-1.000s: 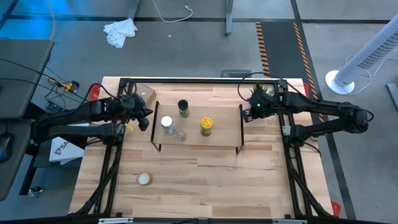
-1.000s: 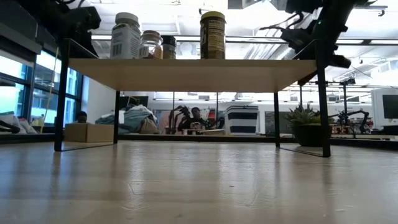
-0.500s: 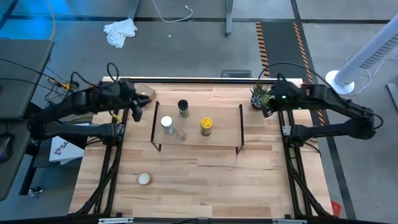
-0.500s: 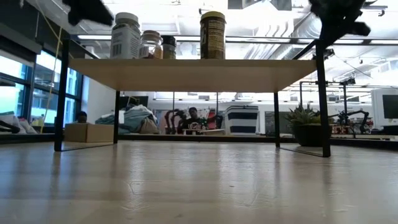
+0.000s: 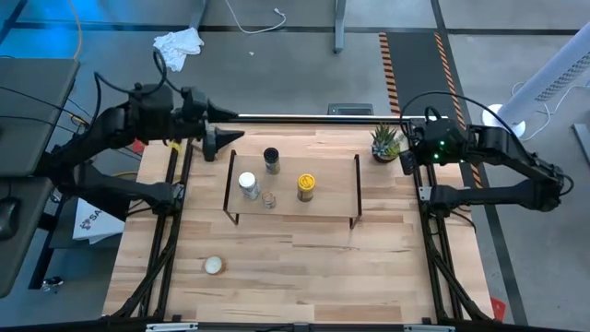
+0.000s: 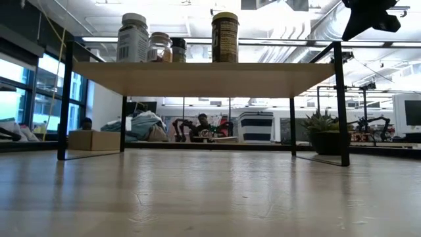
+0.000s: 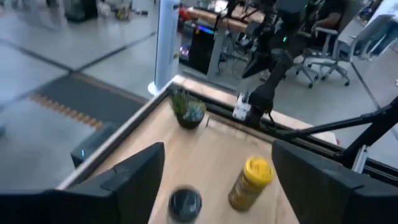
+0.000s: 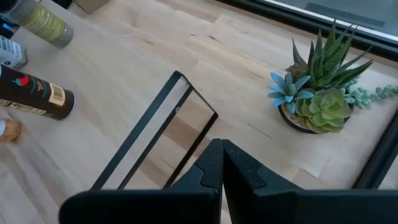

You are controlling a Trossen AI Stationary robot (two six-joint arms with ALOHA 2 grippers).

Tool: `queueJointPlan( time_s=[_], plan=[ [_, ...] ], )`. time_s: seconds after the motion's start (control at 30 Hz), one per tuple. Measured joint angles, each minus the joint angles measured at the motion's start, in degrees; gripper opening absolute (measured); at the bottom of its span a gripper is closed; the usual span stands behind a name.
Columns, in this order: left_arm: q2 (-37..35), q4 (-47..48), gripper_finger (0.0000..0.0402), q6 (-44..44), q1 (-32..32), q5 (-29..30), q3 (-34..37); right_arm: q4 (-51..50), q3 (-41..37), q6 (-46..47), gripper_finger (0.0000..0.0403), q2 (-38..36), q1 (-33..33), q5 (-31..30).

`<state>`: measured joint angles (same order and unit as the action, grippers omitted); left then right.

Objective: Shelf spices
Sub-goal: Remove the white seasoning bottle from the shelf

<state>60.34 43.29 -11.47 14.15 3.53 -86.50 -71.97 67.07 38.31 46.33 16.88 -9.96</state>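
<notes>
four spices (image 5: 270, 182) upright on shelf (image 5: 332, 194), looks done. left end effector (image 5: 221, 143) spread, empty, off shelf's left end. right end effector (image 5: 404, 159) pressed together, empty, by plant (image 5: 383, 143). stray lid (image 5: 213, 266) on desk (image 5: 313, 267), maybe leftover.

You've got 4 spice jars on 1 shelf (image 5: 323, 198): 1 yellow (image 5: 305, 186), 1 white-capped (image 5: 247, 184), 1 black-capped (image 5: 271, 160), 1 sm. clear glass (image 5: 268, 198). Also 1 potted plant (image 5: 384, 143), 1 round lid-like disc (image 5: 213, 266), 2 arms.
</notes>
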Motion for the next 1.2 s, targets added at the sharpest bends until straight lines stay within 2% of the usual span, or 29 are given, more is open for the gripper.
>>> queueJointPlan(
  time_s=[0.3, 0.53, 0.87, 1.07, 1.2],
  plan=[
    [6.3, 1.3, 0.0324, 4.2, 0.0, -3.3, -6.7, -2.0, 0.0, -1.1, 0.0, 0.0, 0.0, 2.0],
    [7.0, 4.8, 0.0324, 5.6, -0.1, -1.7, -10.8, -2.0, 0.0, -1.2, 0.0, 0.0, 0.0, 2.0],
    [7.3, 8.1, 0.0324, 5.6, -0.3, -1.3, -11.2, -2.0, 0.0, -0.9, 0.0, 0.0, 0.0, 2.0],
    [7.9, 16.1, 0.0324, 5.4, -5.1, -1.3, -11.2, -2.4, 0.0, -0.9, 0.0, 0.0, 0.0, 0.8],
    [9.1, 25.2, 0.0324, 1.8, -10.9, 2.9, -11.1, -2.4, 0.0, -0.8, 0.0, 0.1, 0.0, 0.5]
  ],
)
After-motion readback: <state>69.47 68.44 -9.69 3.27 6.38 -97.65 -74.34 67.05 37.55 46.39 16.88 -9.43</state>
